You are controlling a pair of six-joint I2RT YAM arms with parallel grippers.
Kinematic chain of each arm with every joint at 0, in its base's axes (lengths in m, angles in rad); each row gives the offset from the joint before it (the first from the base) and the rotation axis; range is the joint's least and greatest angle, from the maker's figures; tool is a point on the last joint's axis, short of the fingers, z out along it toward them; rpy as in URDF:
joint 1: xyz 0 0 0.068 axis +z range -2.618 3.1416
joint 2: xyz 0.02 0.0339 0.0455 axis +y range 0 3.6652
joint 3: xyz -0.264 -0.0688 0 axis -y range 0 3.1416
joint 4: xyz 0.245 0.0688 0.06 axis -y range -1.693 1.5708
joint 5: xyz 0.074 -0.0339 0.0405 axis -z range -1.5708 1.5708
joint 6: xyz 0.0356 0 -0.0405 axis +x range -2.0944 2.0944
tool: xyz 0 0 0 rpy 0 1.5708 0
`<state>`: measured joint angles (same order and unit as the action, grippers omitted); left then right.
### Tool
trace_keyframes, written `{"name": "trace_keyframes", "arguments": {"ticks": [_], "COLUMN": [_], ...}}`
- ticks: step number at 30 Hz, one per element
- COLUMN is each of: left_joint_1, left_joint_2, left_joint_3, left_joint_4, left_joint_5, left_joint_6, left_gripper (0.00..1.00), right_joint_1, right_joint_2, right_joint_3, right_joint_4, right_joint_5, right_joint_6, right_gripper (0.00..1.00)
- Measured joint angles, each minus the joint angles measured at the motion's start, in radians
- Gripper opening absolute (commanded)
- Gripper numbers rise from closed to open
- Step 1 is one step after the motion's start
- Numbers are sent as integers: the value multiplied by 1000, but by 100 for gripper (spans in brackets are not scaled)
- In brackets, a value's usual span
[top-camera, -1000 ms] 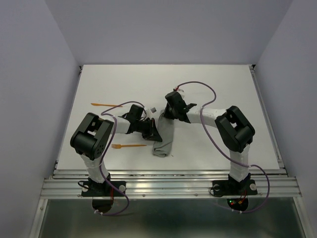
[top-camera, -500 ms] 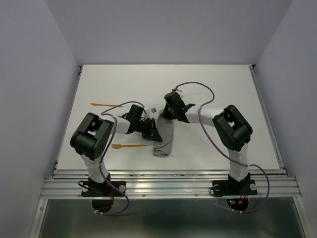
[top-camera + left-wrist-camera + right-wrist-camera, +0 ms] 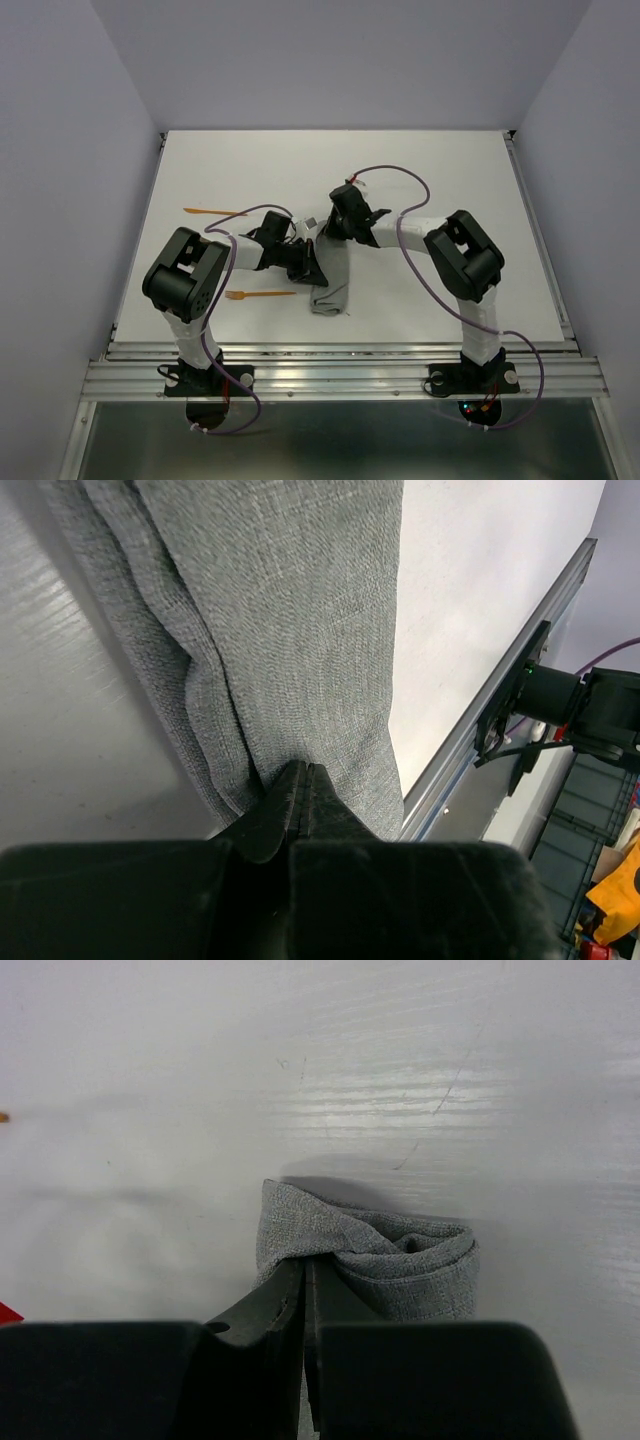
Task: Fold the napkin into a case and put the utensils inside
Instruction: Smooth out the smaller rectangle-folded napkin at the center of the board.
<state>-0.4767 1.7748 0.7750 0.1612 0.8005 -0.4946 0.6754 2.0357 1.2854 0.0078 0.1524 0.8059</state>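
Note:
The grey napkin [image 3: 334,285] lies folded into a narrow oblong strip in the middle of the table, running front to back. My left gripper [image 3: 312,268] is shut, with its tips [image 3: 302,768] pressed into a crease on the strip's left side [image 3: 300,630]; no cloth shows between the jaws. At the far end of the strip my right gripper [image 3: 336,238] is shut on a layer of the rolled cloth end [image 3: 400,1260], the edge running in between its tips [image 3: 305,1260]. An orange fork [image 3: 258,294] lies left of the strip. A second orange utensil [image 3: 215,211] lies farther back on the left.
The white table [image 3: 450,180] is bounded by a metal rail [image 3: 340,350] at the front and side rails. Grey walls stand close on both sides and behind. Purple cables loop over both arms.
The right arm's elbow has shifted slightly left. Both grippers and the napkin stay where they were, and the utensils have not moved.

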Motion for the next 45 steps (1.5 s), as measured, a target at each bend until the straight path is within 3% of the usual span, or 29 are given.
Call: {"name": "trace_keyframes", "arguments": {"ticks": [11,24,45], "left_joint_1": [-2,-6,-6], "left_joint_2": [0,0,0], "left_joint_3": [0,0,0], "left_joint_4": [0,-2,-3], "left_joint_5": [0,1,2], "left_joint_6": [0,0,1], "left_gripper": [0,0,0], "right_joint_1": [0,0,0], "right_joint_2": [19,-224,-83], "right_joint_3": [31,-177,-147], "right_joint_4": [0,80,152], "right_joint_5": [-6,-10,-123], "right_joint_6": [5,58,87], "right_gripper": [6,6,6]}}
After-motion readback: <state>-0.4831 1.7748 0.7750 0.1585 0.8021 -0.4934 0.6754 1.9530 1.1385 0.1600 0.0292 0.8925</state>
